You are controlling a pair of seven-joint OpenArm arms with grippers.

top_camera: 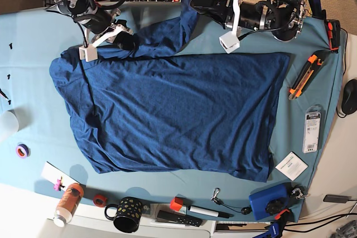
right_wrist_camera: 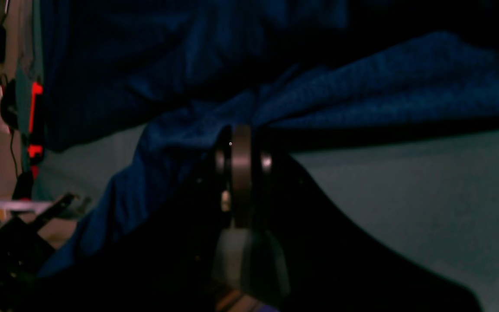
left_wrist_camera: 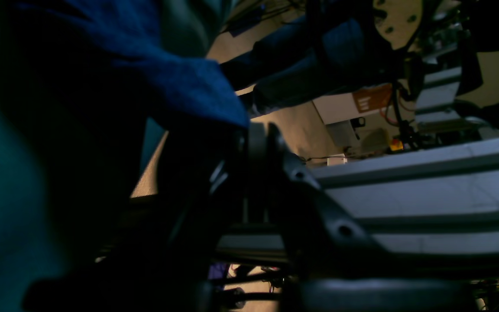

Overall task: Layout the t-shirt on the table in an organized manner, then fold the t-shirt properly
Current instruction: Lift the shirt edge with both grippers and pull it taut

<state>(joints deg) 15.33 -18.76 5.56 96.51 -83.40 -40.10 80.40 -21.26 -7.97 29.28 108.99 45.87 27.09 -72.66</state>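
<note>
The navy t-shirt [top_camera: 178, 104] lies spread across the teal table [top_camera: 33, 43], its body mostly flat. A strip of it along the far edge is lifted and bunched between the two arms. My left gripper [top_camera: 193, 1] is at the back centre, shut on a raised corner of the fabric. In the left wrist view that navy fabric [left_wrist_camera: 167, 82] hangs from the closed left gripper [left_wrist_camera: 249, 130]. My right gripper [top_camera: 127, 42] is at the back left, shut on the shirt's far edge. The right wrist view shows cloth [right_wrist_camera: 362, 86] pinched at the right gripper [right_wrist_camera: 241, 134].
An orange box cutter [top_camera: 304, 76], a packaged item [top_camera: 312, 129] and a white card [top_camera: 291, 165] lie right of the shirt. Along the front edge stand a black mug [top_camera: 127, 214], a bottle [top_camera: 67, 203], a marker [top_camera: 203, 211] and a blue box [top_camera: 268, 202]. A tape roll [top_camera: 22, 150] lies at the left.
</note>
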